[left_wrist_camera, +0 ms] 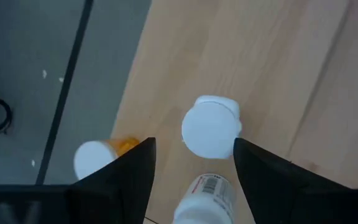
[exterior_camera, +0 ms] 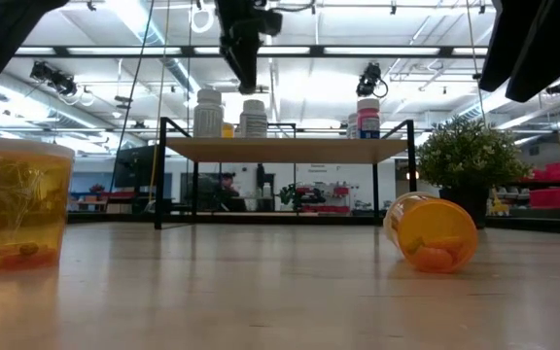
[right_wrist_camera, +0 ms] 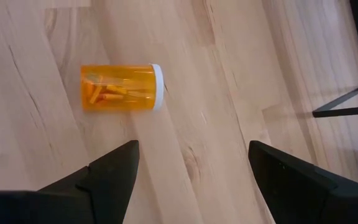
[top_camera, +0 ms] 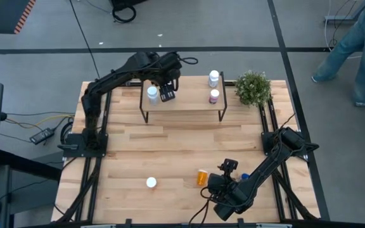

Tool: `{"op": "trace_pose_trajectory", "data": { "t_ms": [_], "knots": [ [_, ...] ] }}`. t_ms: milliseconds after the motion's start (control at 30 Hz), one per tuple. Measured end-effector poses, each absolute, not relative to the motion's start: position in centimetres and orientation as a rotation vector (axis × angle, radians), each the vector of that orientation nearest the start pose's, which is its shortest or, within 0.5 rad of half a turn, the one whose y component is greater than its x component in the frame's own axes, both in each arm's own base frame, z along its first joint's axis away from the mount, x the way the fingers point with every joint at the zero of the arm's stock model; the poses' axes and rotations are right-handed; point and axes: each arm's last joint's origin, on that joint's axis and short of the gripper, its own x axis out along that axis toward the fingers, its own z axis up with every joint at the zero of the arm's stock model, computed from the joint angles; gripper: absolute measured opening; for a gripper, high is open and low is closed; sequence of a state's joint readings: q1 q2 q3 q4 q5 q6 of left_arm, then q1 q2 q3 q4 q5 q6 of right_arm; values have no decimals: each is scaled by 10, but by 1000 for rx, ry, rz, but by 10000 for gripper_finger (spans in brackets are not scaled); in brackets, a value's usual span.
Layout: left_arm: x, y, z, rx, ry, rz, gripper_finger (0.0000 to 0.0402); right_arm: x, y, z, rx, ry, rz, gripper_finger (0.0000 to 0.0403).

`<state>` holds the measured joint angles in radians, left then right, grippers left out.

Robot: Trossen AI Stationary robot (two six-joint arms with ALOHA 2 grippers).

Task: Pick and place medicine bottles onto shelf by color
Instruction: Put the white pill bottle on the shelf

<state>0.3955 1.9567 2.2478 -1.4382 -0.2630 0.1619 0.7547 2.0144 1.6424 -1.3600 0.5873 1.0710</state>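
Pills show through the orange bottle (right_wrist_camera: 122, 88) lying on its side on the table, just ahead of the right gripper (right_wrist_camera: 191, 163), whose fingers are spread wide and empty. Over the shelf (top_camera: 189, 101), the left gripper (left_wrist_camera: 194, 155) hangs open above a white-capped bottle (left_wrist_camera: 210, 126), gripping nothing. An upright orange bottle (exterior_camera: 17, 204) holds pills too.

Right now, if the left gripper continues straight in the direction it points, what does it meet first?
Most likely the white bottle on the shelf. The left gripper is open and points down, with that bottle's cap between its fingers. How far above the cap it is cannot be judged.
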Motion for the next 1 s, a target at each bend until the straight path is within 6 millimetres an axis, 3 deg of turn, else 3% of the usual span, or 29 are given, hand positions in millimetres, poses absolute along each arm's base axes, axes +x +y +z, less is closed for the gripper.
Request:
{"op": "trace_pose_trajectory", "data": {
  "t_ms": [200,433,700,1000],
  "knots": [
    [349,124,397,94,1163,438,201,280,241,218,-165,1160,-553,312],
    [366,96,383,184,1232,316,129,280,241,218,-165,1151,-554,312],
    [368,111,362,101,1345,267,12,280,241,218,-167,1151,-553,312],
    [367,129,342,35,1383,240,6,280,241,218,-173,1153,-549,312]
  ]
}}
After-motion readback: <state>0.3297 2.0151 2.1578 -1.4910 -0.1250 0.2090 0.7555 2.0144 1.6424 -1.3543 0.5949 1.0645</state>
